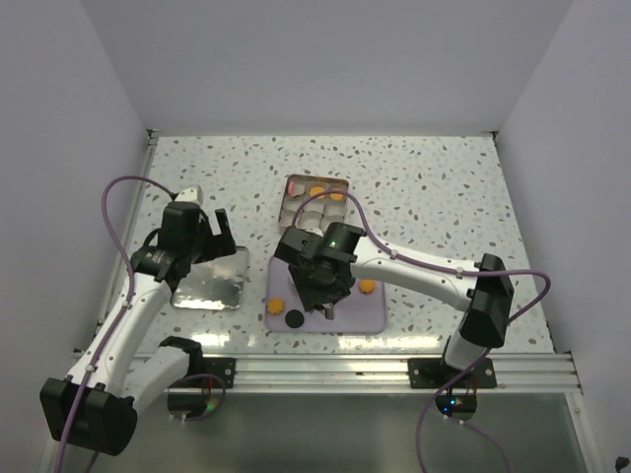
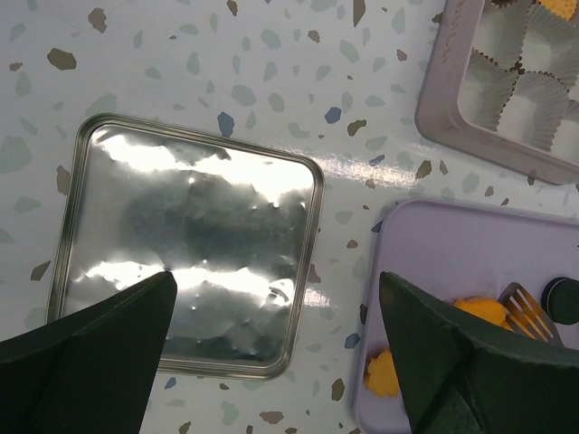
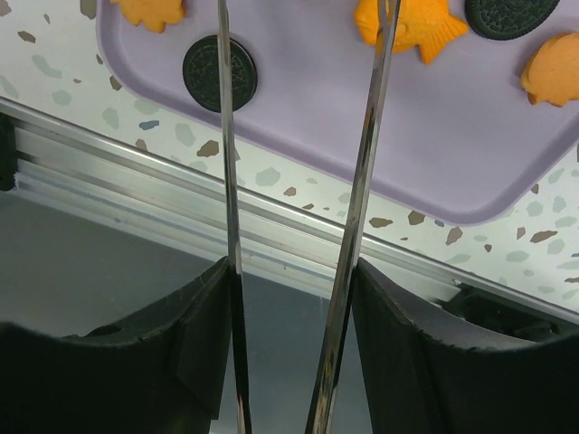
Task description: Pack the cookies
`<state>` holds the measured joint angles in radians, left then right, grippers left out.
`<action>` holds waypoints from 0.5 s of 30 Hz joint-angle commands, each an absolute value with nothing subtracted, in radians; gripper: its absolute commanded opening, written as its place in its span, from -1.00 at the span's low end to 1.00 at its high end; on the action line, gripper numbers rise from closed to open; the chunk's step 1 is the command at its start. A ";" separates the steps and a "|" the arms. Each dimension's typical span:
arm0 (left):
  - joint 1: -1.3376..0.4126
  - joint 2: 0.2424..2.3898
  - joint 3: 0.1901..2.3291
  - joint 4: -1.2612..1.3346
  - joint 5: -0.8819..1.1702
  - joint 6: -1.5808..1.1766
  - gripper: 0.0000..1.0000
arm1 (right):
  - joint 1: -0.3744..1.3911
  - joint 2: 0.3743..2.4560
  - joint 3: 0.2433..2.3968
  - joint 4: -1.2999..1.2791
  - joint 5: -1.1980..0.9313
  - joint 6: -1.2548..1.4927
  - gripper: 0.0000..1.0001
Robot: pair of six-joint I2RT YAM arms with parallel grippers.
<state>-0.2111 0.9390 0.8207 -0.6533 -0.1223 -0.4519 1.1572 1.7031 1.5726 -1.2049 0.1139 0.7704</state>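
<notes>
Pinching metal tongs (image 3: 362,181), the right hand (image 3: 291,271) hovers above cookies (image 3: 416,27) on the lavender tray (image 3: 317,117)

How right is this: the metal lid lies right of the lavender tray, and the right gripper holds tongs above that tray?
No: the metal lid lies left of the lavender tray, as the top external view shows. The right gripper does hold tongs above it.

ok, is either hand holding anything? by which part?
Right hand holds the tongs, pinching both arms from outside, well back from the tips. Left hand is open, holding nothing.
</notes>
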 commanded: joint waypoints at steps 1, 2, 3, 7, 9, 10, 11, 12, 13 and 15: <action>-0.216 0.919 0.821 -0.621 -0.144 -0.446 1.00 | 1.161 1.721 1.598 -1.221 0.104 0.770 0.10; -0.216 0.917 0.821 -0.621 -0.147 -0.446 1.00 | 1.161 1.729 1.611 -1.227 0.106 0.769 0.09; -0.216 0.917 0.821 -0.621 -0.147 -0.446 1.00 | 1.161 1.732 1.615 -1.235 0.107 0.767 0.07; -0.216 0.914 0.822 -0.620 -0.153 -0.448 1.00 | 1.161 1.741 1.623 -1.267 0.115 0.762 0.00; -0.216 0.913 0.822 -0.621 -0.155 -0.451 1.00 | 1.161 1.752 1.632 -1.284 0.123 0.755 -0.03; -0.216 0.913 0.822 -0.621 -0.155 -0.448 1.00 | 1.161 1.756 1.637 -1.298 0.124 0.750 -0.05; -0.215 0.913 0.822 -0.621 -0.155 -0.449 1.00 | 1.161 1.759 1.644 -1.302 0.124 0.747 -0.06; -0.215 0.913 0.822 -0.621 -0.155 -0.449 1.00 | 1.161 1.761 1.646 -1.305 0.121 0.747 -0.08; -0.215 0.913 0.822 -0.621 -0.155 -0.448 1.00 | 1.161 1.763 1.647 -1.308 0.118 0.744 -0.10; -0.215 0.914 0.822 -0.621 -0.153 -0.448 1.00 | 1.161 1.761 1.649 -1.312 0.107 0.746 -0.17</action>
<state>-0.2111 0.9291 0.8207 -0.6533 -0.1394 -0.4522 1.1576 1.7626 1.6062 -1.2697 0.1123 0.7547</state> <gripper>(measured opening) 0.997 0.434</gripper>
